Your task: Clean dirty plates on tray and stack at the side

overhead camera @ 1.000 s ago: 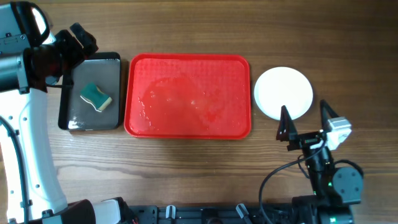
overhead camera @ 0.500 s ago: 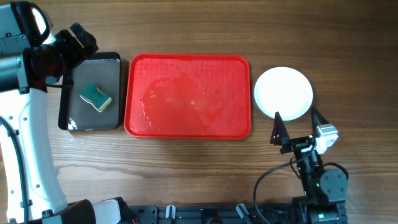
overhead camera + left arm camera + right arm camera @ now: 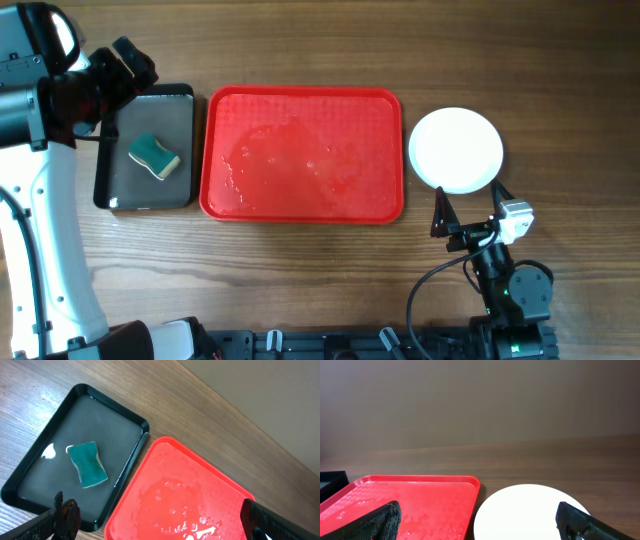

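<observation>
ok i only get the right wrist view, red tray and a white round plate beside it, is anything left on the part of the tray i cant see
observer: No. From overhead the whole red rectangular plastic tray holds no dishes, only wet patches near its middle.
operator: and that black corner at my left edge, what is it
observer: A smaller black rectangular tray lying just left of the red one, with a teal sponge resting inside it.
</observation>
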You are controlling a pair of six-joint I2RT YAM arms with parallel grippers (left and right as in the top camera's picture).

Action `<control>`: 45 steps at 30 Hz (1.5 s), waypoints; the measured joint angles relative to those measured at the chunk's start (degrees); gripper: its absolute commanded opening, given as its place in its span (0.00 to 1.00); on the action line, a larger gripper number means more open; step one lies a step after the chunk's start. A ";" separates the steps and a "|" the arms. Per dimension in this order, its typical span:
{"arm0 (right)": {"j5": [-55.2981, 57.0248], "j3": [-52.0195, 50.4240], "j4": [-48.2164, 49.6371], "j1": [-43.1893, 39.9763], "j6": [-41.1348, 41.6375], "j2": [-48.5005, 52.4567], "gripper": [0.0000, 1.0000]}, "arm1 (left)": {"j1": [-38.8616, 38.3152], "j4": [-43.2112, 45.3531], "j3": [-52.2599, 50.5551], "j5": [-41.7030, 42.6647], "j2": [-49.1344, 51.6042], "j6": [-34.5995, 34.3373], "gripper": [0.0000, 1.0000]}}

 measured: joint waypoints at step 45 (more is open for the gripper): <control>-0.42 0.00 0.02 0.00 0.02 0.00 1.00 | -14.64 54.34 -70.69 -13.60 -58.71 0.02 1.00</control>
